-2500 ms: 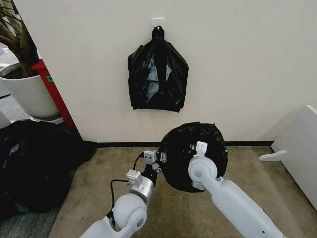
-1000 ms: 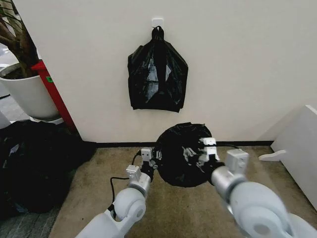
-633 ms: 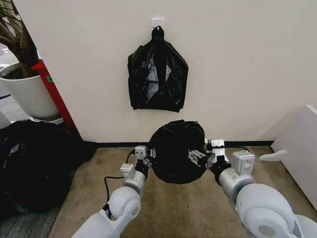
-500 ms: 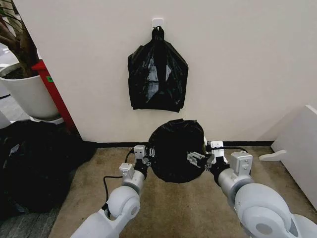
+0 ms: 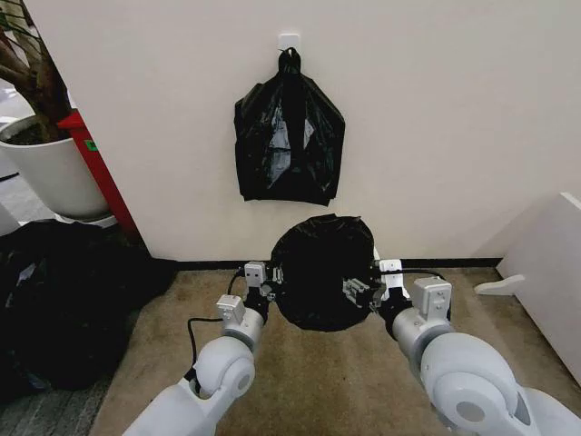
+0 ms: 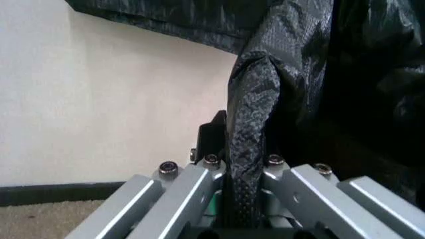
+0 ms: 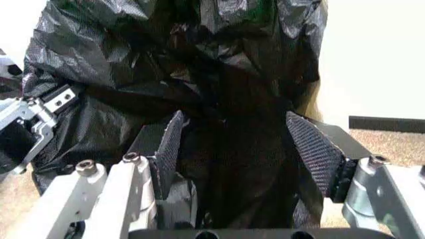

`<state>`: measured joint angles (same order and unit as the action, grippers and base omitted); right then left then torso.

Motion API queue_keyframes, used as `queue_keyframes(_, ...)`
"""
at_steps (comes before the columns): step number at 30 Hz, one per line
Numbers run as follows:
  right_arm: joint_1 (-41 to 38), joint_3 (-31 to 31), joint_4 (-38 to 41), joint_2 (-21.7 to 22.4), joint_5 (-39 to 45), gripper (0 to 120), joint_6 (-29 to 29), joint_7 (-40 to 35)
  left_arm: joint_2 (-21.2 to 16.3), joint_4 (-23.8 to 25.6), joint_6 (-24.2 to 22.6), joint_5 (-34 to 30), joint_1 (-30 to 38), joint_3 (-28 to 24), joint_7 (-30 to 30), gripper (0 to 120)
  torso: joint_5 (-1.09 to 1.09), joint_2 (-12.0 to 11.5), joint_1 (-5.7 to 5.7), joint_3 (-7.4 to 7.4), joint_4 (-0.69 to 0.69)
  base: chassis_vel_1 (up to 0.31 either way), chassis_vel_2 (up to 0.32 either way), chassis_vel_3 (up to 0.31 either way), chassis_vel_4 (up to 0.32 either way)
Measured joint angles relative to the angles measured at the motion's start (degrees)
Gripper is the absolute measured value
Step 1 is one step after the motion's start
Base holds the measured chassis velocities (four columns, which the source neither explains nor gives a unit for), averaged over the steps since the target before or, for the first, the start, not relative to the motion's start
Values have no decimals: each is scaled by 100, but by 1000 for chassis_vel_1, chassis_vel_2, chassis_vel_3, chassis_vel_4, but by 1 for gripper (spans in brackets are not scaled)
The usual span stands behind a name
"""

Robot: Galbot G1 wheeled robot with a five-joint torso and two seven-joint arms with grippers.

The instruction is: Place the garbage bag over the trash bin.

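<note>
The garbage bag (image 5: 320, 271), glossy black and wrinkled, is held open by the wall, its round mouth facing up. The trash bin is hidden under it. My left gripper (image 5: 261, 276) sits at the bag's left edge. In the left wrist view this gripper (image 6: 240, 167) is shut on a vertical fold of the bag (image 6: 249, 124). At the bag's right side is my right gripper (image 5: 360, 289). The right wrist view shows it (image 7: 239, 144) open, its pads (image 7: 167, 142) spread wide with bag plastic (image 7: 219, 84) lying between them.
A thicker black bag bundle (image 5: 289, 138) hangs from a wall hook above. A white plant pot (image 5: 50, 168) and a red panel (image 5: 98, 173) stand at the far left, above a dark heap of bags (image 5: 64, 304). White furniture (image 5: 554, 272) is at the right. Brown carpet (image 5: 336, 381) lies in front.
My right arm has swung off the top of the bag to its right side. The bag's mouth and my left gripper have shifted slightly left.
</note>
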<state>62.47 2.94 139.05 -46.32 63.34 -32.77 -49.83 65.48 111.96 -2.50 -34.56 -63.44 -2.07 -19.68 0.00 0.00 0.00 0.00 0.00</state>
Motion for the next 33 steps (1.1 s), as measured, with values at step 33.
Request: queue_keyframes(33, 136, 37, 66, 37, -318, 52, 94, -44, -48, -53, 53, 93, -2, 4, 98, 1, 0, 0, 0, 0, 0, 0, 0, 0, 0)
